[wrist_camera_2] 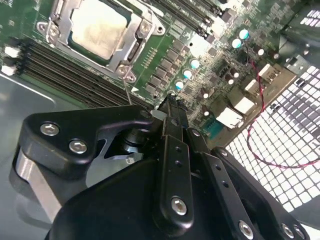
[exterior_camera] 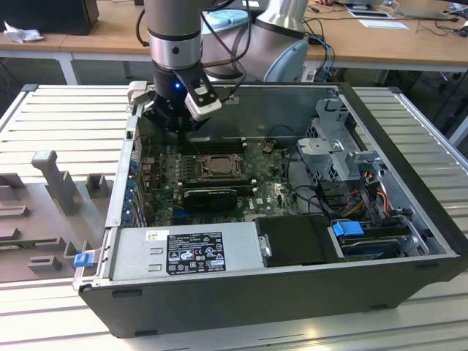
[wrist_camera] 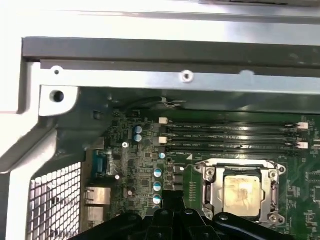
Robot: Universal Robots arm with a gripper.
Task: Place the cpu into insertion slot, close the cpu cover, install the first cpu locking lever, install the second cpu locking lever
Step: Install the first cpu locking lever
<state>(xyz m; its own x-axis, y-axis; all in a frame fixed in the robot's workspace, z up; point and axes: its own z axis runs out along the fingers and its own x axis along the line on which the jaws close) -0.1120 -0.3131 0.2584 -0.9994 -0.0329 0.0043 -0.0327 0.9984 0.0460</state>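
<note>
memory slots beside cpu, cpu cover down

A worktop of pale ribbed metal slats spreads across the exterior view. Behind it runs a wooden desk carrying papers, a dark box and trailing cables. Grey moulded fixtures, perhaps holders, stand at the exterior view's left. Lighting is even.
</note>
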